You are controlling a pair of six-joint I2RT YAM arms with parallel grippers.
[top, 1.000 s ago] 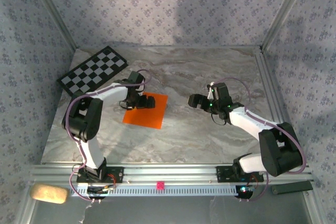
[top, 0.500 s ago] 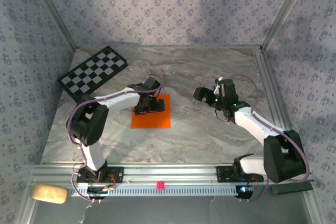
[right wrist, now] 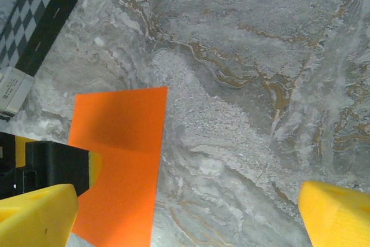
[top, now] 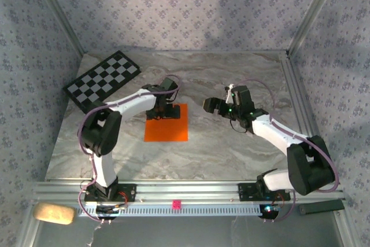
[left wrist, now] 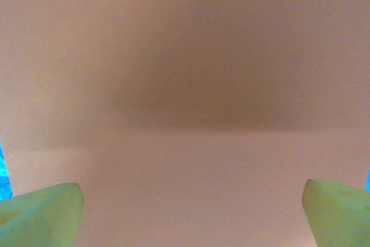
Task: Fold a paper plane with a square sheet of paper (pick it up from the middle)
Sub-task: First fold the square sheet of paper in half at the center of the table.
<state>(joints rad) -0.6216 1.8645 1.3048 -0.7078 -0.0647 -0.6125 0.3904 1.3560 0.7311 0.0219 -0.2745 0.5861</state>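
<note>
The square sheet of paper [top: 170, 128], bright orange, was seen lying flat on the marble-patterned table [top: 231, 148], left of the table's middle. No fold could be made out in it from above. The left gripper [top: 163, 111] was placed over the sheet's far edge, pointed down at it. In the left wrist view the sheet [left wrist: 185, 56] was shown very close and blurred, and the left gripper [left wrist: 188, 218] was seen with its jaws spread wide, one yellow-green fingertip [left wrist: 40, 212] at each lower corner of the picture. Nothing was gripped between them. A darker band was seen across the paper there, and whether it was shadow or crease could not be told.

The right gripper [top: 211, 105] was held to the right of the sheet, near it but apart from it, and pointed toward it. In the right wrist view its jaws [right wrist: 185, 218] were shown fully parted and empty, with bare table [right wrist: 243, 85] between the yellow fingertips [right wrist: 338, 212]. The sheet [right wrist: 124, 125] was seen at the left of that view, with the black body of the left gripper [right wrist: 55, 169] set on its edge.

A black-and-white checkerboard [top: 103, 79] was laid at the table's far left corner, well apart from the sheet.
</note>
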